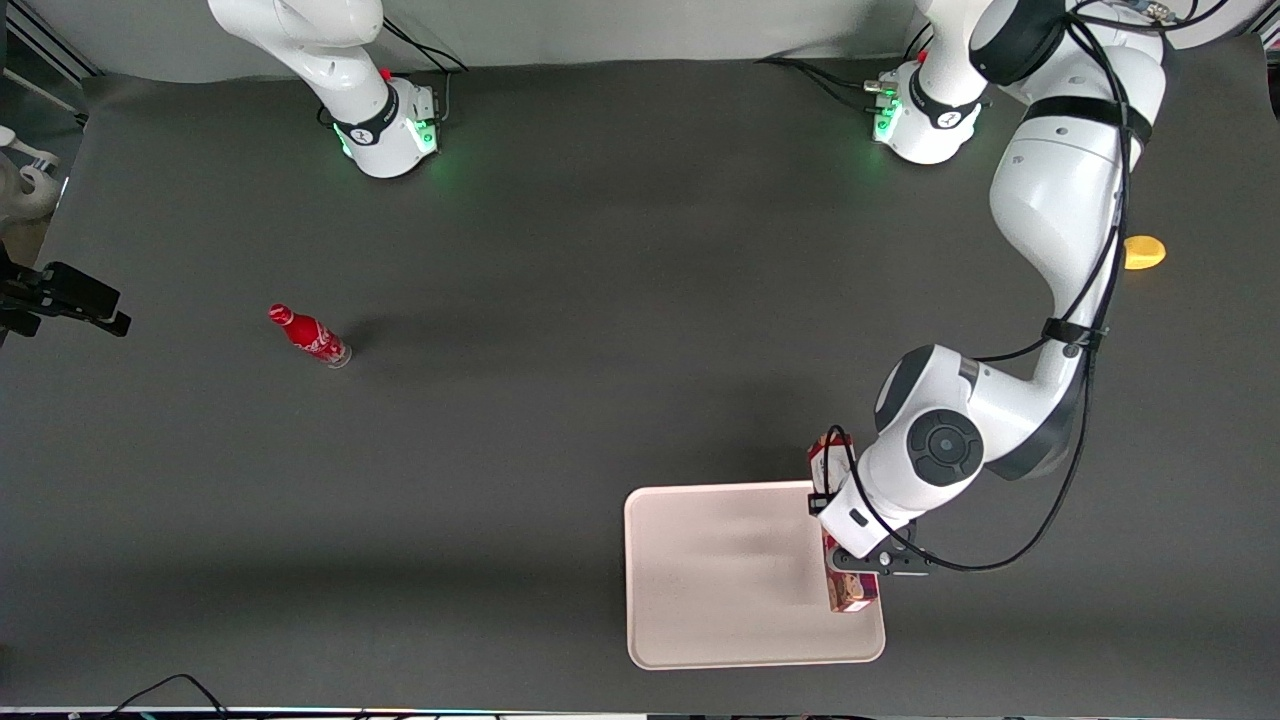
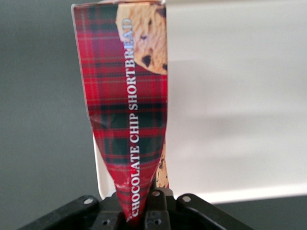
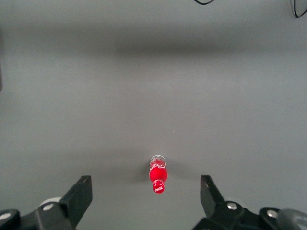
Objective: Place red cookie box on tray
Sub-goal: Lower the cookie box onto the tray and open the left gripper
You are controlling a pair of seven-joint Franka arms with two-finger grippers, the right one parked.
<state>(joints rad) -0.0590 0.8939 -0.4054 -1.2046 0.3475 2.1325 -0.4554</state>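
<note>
Red cookie box (image 1: 849, 585) was clamped in the left gripper (image 1: 868, 560), held over the working-arm edge of the tray (image 1: 720, 580), soda bottle (image 1: 310, 336) lying well apart toward the parked arm's end.

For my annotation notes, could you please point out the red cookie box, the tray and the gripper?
red cookie box (image 2: 127, 96): left wrist view, plaid side panel.
tray (image 1: 730, 570): front view, bare floor.
gripper (image 2: 144, 211): left wrist view, between fingertips, clamped on the box.
</note>
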